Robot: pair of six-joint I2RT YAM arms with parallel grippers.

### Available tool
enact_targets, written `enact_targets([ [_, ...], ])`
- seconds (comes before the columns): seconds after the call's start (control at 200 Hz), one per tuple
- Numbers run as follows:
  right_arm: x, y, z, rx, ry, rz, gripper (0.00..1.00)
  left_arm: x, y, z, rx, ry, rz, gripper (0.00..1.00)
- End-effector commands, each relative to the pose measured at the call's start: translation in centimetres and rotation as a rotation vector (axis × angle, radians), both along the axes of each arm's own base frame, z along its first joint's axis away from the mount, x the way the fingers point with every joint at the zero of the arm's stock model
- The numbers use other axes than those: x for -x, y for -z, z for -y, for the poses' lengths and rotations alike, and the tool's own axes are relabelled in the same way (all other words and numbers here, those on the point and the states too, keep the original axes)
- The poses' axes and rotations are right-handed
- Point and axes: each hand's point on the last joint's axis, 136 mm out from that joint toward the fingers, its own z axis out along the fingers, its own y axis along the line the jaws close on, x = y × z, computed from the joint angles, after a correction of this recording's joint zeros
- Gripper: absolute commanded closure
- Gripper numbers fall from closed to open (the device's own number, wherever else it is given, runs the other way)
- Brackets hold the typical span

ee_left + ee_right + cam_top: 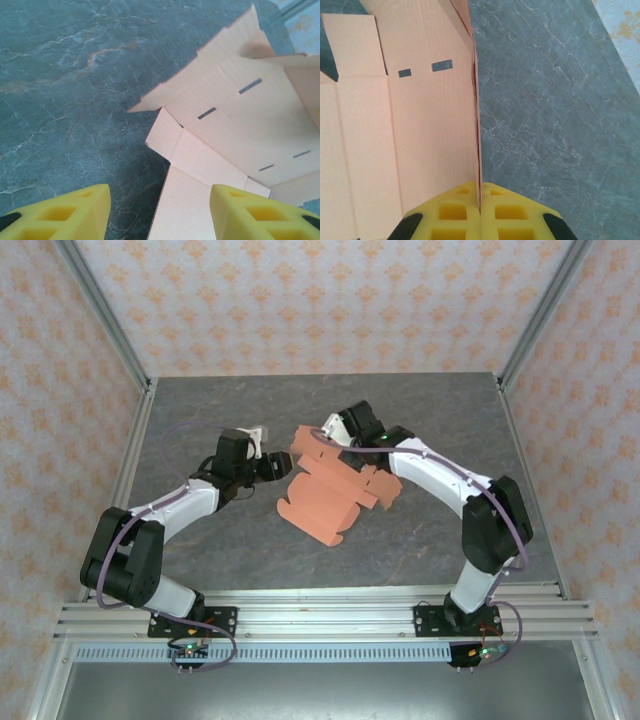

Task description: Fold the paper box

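The paper box (330, 502), a salmon-orange sheet lying mostly flat with some flaps raised, rests midway between the left and right edges of the table (420, 550). At its left side the left end effector (275, 466) is wide open, its yellow fingers (75, 212) apart above one flap. Farther back, the right end effector (330, 435) is closed tightly on an upright panel of the sheet.

Grey marbled stone-look worktop (420, 540), boxed in by orange floral wallpaper walls (320, 300) and aluminium frame rails (330, 620).
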Motion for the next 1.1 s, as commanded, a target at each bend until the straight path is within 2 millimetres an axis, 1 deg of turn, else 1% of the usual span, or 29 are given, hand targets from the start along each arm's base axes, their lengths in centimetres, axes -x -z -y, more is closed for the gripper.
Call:
enact_targets([
  [0.0, 0.9, -1.8, -0.5, -0.085, -0.048, -0.068, 1.0, -0.2, -0.8, 1.6, -0.102, 0.164, 0.101, 0.43],
  [0.095, 0.9, -1.4, -0.3, -0.094, -0.05, -0.11, 1.0, -0.3, -1.2, 2.8, -0.125, 0.224, 0.13, 0.42],
  [0.18, 0.9, -1.3, -0.2, -0.104, -0.052, -0.143, 1.0, -0.2, -1.2, 3.6, -0.152, 0.255, 0.145, 0.4],
  [0.31, 0.8, -1.5, -0.1, -0.13, -0.058, -0.171, 1.0, -0.8, 0.3, 4.1, -0.196, 0.279, 0.113, 0.39],
  [0.41, 0.8, -1.6, -0.1, -0.135, -0.059, -0.174, 1.0, -1.7, 1.3, 4.2, -0.224, 0.279, 0.089, 0.37],
  [0.545, 0.6, -1.5, 0.0, -0.129, -0.055, -0.18, 1.0, -2.8, 1.9, 4.1, -0.254, 0.269, 0.075, 0.34],
  [0.641, 0.5, -1.6, -0.1, -0.13, -0.055, -0.177, 1.0, -3.2, 2.4, 4.7, -0.257, 0.294, 0.062, 0.32],
  [0.741, 0.3, -1.7, -0.1, -0.133, -0.051, -0.174, 1.0, -3.3, 2.8, 5.6, -0.251, 0.326, 0.049, 0.32],
  [0.801, 0.2, -1.8, -0.1, -0.132, -0.047, -0.17, 1.0, -3.1, 3.1, 6.2, -0.248, 0.348, 0.041, 0.34],
  [0.876, -0.1, -1.7, 0.0, -0.129, -0.034, -0.163, 1.0, -2.8, 3.2, 6.6, -0.245, 0.361, 0.035, 0.43],
  [1.006, -0.5, -1.6, 0.1, -0.128, -0.011, -0.16, 1.0, -2.2, 2.8, 7.5, -0.219, 0.382, 0.043, 0.53],
  [1.096, -0.6, -1.5, -0.1, -0.14, -0.003, -0.16, 1.0, -1.7, 2.2, 8.5, -0.185, 0.404, 0.063, 0.55],
])
